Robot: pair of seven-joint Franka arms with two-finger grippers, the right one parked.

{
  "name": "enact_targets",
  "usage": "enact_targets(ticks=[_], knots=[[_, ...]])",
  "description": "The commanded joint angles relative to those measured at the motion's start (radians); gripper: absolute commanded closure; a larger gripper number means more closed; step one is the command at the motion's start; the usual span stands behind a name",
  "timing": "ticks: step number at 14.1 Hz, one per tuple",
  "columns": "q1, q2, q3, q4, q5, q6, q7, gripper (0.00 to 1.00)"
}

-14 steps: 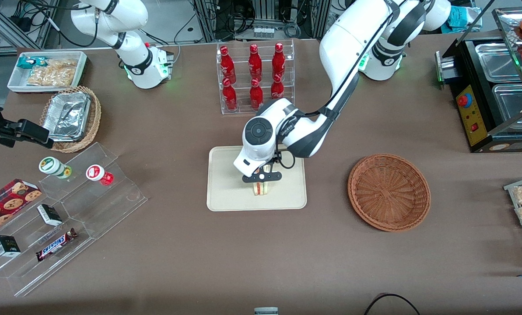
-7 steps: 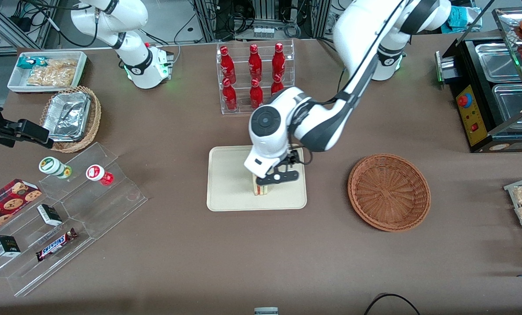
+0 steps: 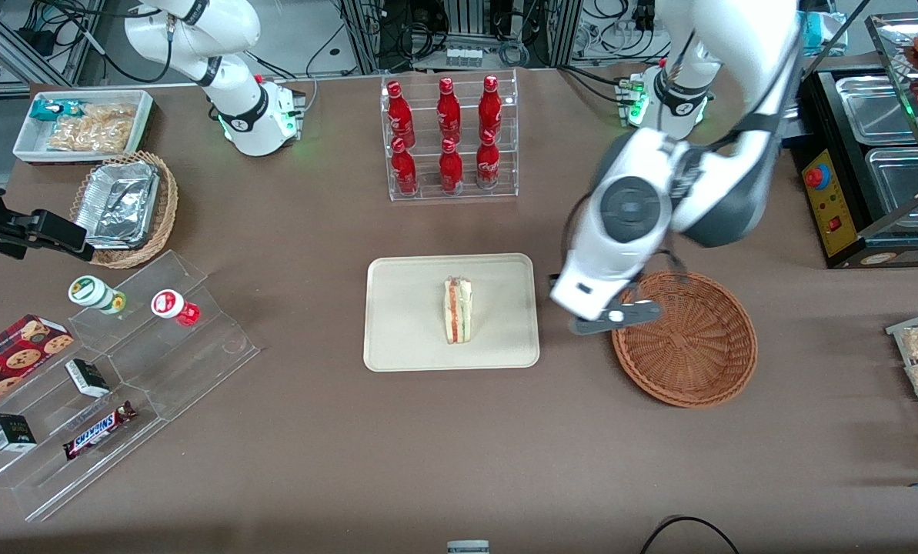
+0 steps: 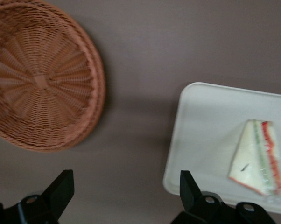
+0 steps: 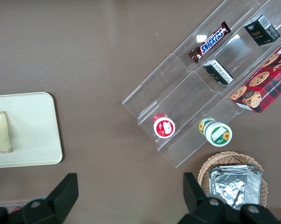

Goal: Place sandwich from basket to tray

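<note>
Lifted off the tray (image 3: pixel 397 338), gripper (image 3: pixel 616 317) now hangs over the basket (image 3: pixel 697 369) rim nearest the tray, fingers (image 4: pixel 61 189) spread wide and empty | sandwich (image 3: pixel 458 310) lies mid-tray, filling edge up | basket empty | placement looks done, arm likely clearing away

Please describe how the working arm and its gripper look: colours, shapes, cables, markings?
The left arm has glossy white rounded shells with dark grey joint sections, a round dark cap on the wrist, a thin black cable, and green lights at its base. The gripper is black, with two wedge-shaped fingers.
</note>
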Motion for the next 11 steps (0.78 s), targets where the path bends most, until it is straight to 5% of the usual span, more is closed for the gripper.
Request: enact_targets(ticks=[1,11], knots=[[0.099,-0.159,-0.011,-0.152,-0.028,-0.034,0.147,0.0],[0.375,-0.383,-0.01,-0.134,-0.057,-0.295,0.617,0.0]])
